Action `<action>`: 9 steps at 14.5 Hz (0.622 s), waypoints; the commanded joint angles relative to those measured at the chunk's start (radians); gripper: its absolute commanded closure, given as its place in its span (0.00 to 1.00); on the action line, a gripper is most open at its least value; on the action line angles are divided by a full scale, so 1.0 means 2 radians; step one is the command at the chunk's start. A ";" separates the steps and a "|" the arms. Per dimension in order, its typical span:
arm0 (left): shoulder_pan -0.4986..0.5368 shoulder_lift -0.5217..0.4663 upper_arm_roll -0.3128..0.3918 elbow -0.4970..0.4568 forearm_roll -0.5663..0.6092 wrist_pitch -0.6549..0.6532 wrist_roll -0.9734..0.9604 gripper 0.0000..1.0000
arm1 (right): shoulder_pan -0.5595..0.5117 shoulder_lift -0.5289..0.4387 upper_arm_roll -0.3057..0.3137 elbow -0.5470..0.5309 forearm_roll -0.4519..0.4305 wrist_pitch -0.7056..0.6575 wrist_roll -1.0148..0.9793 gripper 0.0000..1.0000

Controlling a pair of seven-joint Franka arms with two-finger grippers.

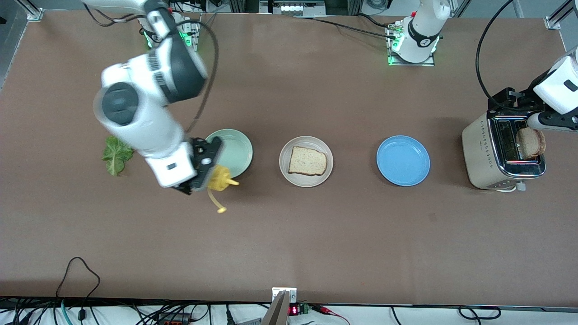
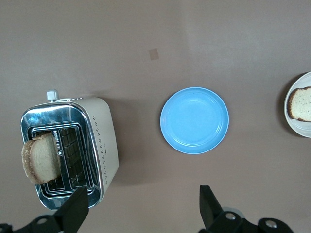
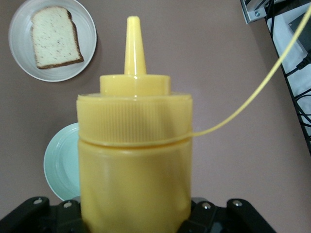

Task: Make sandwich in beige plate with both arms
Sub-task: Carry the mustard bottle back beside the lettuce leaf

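Right gripper (image 1: 203, 174) clamped on yellow squeeze bottle (image 1: 220, 179), up over table (image 1: 289, 234) at mint green plate (image 1: 235, 151). Left gripper (image 2: 141, 208) spread wide, empty, over toaster (image 1: 485, 151) holding bread slice (image 1: 531, 142). Beige plate (image 1: 289, 174) mid-table, between mint green plate and blue plate (image 1: 403, 160), bearing one slice (image 1: 307, 161). Lettuce leaf (image 1: 116, 155) toward right arm's end.

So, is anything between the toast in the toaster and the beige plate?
Only the blue plate lies on the table between the toaster and the beige plate, flat and low. The open left gripper hangs over the toaster by the toast.
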 commanded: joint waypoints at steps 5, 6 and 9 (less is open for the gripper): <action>-0.005 -0.005 0.002 0.003 0.010 -0.009 -0.005 0.00 | -0.096 -0.079 0.011 -0.131 0.175 0.007 -0.203 0.66; -0.004 -0.005 0.001 0.003 0.010 -0.009 -0.004 0.00 | -0.110 -0.084 0.011 -0.145 0.197 0.006 -0.237 0.66; -0.005 -0.005 0.001 0.003 0.010 -0.009 -0.006 0.00 | -0.148 -0.097 0.011 -0.197 0.281 0.004 -0.346 0.66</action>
